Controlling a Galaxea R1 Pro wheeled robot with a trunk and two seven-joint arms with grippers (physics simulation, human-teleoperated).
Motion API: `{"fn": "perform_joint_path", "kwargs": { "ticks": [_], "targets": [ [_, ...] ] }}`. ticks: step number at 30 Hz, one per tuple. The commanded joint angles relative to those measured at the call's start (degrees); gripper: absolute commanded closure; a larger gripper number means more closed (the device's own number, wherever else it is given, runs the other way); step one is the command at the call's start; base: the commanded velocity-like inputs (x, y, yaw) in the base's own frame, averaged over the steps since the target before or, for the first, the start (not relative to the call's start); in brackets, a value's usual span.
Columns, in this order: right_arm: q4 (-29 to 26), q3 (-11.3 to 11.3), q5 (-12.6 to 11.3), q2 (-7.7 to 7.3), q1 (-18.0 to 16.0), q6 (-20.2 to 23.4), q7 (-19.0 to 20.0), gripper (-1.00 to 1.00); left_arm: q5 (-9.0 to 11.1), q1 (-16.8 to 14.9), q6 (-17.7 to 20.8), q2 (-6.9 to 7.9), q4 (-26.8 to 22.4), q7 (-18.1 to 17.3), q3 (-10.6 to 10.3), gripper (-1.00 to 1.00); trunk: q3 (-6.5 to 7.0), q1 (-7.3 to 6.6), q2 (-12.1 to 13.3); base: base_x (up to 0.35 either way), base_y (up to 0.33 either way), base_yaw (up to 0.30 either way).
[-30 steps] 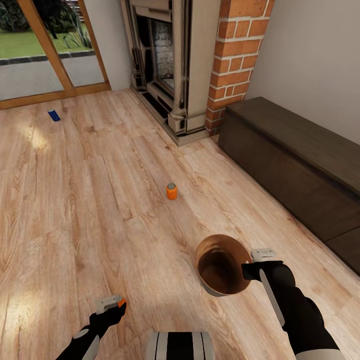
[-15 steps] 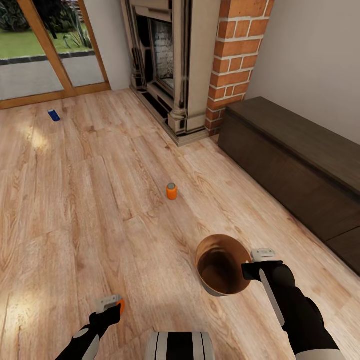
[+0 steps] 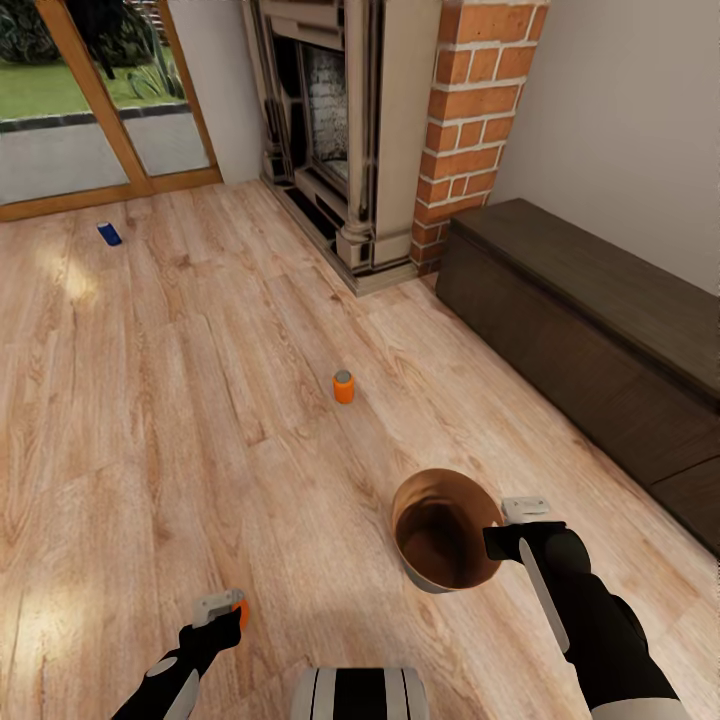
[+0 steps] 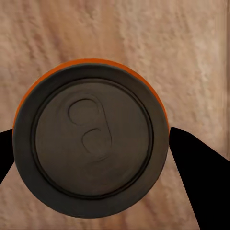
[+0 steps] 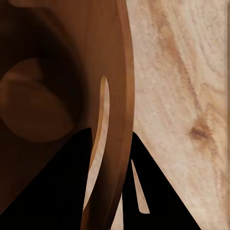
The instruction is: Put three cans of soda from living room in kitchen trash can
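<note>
Left gripper [image 3: 228, 606] clamps 1 bright orange soda can [image 4: 91, 143]. Right gripper [image 3: 510, 525] pinches the brown rim of the grey-white round bin [image 3: 440, 530]. Second orange can [image 3: 343, 386] upright on wood floor [image 3: 150, 400]; dark blue can [image 3: 109, 234] near glass door [image 3: 60, 110].

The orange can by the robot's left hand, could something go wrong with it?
Maybe. The left gripper sits around the can, but a firm hold isn't clear, so it might slip. The bin hangs from its rim in the right gripper and could tilt.

left claw [image 3: 228, 606] low, clamping can; right claw [image 3: 515, 525] pinching bin rim.
</note>
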Motion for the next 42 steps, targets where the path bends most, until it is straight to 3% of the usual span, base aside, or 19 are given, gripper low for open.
{"fn": "perform_joint_path", "kwargs": {
  "ticks": [1,42],
  "targets": [
    [0.0,0.0,-0.8,0.01,0.0,0.0,0.2,1.00,0.0,0.0,0.0,0.00,0.0,0.0,0.0,1.00,0.19,-0.23,0.4,0.000,0.000,0.000],
    [0.0,0.1,-0.8,0.09,0.0,-0.1,0.2,1.00,0.0,0.0,0.0,0.00,0.0,0.0,0.0,1.00,7.55,-9.24,16.9,0.000,0.000,0.000]
  ]
}}
